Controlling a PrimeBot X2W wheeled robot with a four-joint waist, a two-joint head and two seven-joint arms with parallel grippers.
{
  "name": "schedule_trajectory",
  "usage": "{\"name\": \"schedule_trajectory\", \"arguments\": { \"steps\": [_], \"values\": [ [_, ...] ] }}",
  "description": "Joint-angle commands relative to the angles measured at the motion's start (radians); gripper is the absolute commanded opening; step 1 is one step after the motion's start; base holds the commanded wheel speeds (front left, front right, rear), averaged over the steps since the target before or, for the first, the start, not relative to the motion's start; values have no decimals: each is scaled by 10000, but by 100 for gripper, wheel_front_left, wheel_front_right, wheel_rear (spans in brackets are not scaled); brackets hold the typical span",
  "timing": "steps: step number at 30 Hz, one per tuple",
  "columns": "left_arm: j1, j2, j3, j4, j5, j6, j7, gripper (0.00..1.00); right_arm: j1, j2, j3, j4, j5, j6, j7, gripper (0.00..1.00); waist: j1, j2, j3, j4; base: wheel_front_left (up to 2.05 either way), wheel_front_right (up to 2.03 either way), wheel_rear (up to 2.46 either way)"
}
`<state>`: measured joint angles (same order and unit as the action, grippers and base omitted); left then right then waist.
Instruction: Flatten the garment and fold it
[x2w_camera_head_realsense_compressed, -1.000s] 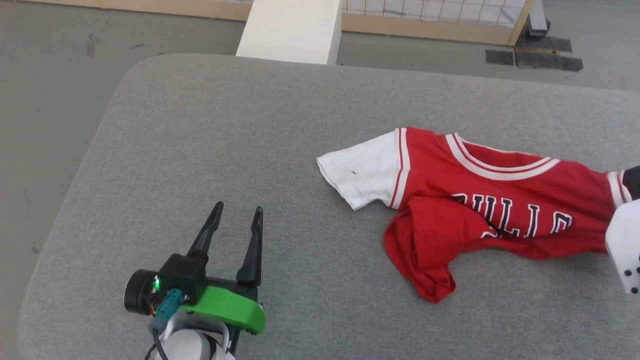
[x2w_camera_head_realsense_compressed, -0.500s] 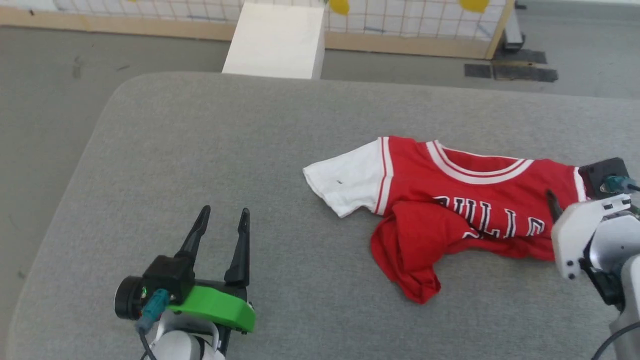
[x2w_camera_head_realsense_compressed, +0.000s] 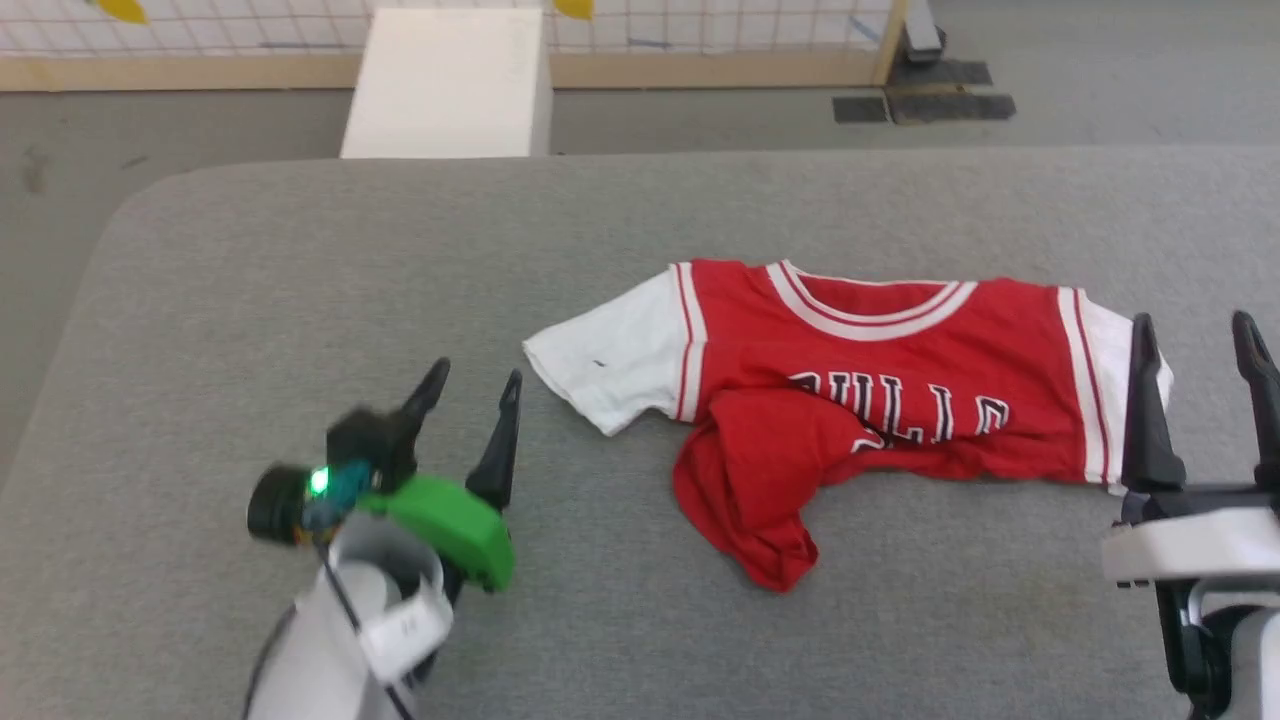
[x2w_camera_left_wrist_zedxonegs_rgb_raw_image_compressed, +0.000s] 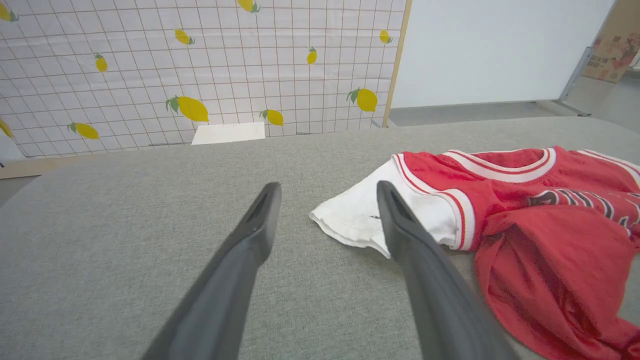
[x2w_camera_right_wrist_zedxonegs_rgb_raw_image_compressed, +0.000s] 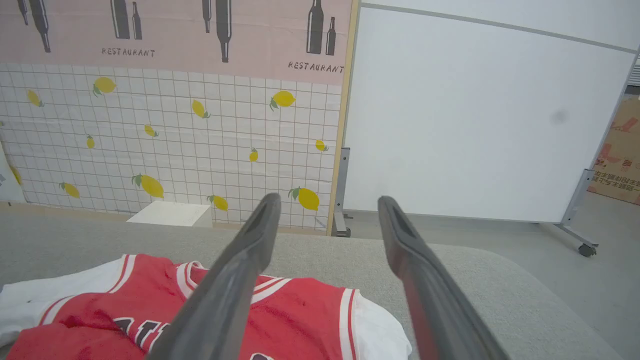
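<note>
Matt cloth garment (x2w_camera_head_realsense_compressed: 860, 400) on rough woven table (x2w_camera_head_realsense_compressed: 300, 280).

Before you, the red jersey (x2w_camera_head_realsense_compressed: 870, 400) front-up on the grey worktop (x2w_camera_head_realsense_compressed: 300, 280), white sleeves spread sideways, striped neckline facing away, lower body crumpled up over the lettering's left end

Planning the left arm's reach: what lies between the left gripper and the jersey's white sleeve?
Bare grey table surface, nothing else, between the left gripper and the garment's white sleeve; the head and left wrist views both show it.

Left gripper (x2w_camera_head_realsense_compressed: 476, 372) has dark tapered fingers (x2w_camera_head_realsense_compressed: 497, 460), a green bracket (x2w_camera_head_realsense_compressed: 450, 525), pale forearm (x2w_camera_head_realsense_compressed: 340, 625)
</note>
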<state>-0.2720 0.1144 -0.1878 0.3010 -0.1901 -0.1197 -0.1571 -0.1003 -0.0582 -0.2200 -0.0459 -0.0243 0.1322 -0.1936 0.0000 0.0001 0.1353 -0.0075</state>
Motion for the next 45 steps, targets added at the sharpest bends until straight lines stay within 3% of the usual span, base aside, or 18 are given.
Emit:
{"name": "schedule_trajectory", "arguments": {
  "steps": [1, 5, 12, 20, 25, 32, 33, 37, 45],
  "values": [
    [-486, 249, -174, 132, -218, -71, 360, 100, 153, 50, -45, -29, 178, -15, -206, 100, 0, -1, 419, -439, 0, 0, 0],
    [-1844, 1011, -1111, 519, -867, -102, 1958, 100, 325, 74, 69, 202, 736, -15, -494, 100, 0, -1, 793, -834, 0, 0, 0],
    [-4258, 2714, -3067, 1204, -3093, -107, 5487, 100, 72, 77, 412, 482, 1022, -15, -653, 100, 0, -1, 1507, -1466, 0, 0, 0],
    [-5608, 3752, -4188, 2038, -5022, -108, 8703, 100, -243, 78, 577, 610, 1293, -15, -678, 100, 0, -1, 2020, -2031, 0, 0, 0],
    [-5894, 4097, -4599, 2292, -5423, -108, 9371, 100, -258, 79, 575, 682, 1388, -15, -680, 100, 0, -1, 2195, -2205, 0, 0, 0],
    [-5869, 4099, -4973, 2735, -5737, -109, 9647, 100, -298, 79, 547, 661, 1452, -15, -681, 100, 0, -1, 2385, -2210, 0, 0, 0],
    [-5805, 4072, -5069, 2735, -5944, -109, 9856, 0, -306, 79, 527, 663, 1442, -15, -681, 100, 0, -1, 2396, -2182, 0, 0, 0],
    [-5699, 4064, -5072, 2674, -6446, -109, 9968, 0, -346, 79, 389, 711, 1353, -15, -681, 100, 0, -1, 2344, -2003, 0, 0, 0],
    [-5311, 4301, -4464, 2769, -6050, 354, 7465, 0, -197, 79, 218, 1037, 896, -15, -681, 100, 0, -1, 1569, -1381, 0, 0, 0]
  ]
}}
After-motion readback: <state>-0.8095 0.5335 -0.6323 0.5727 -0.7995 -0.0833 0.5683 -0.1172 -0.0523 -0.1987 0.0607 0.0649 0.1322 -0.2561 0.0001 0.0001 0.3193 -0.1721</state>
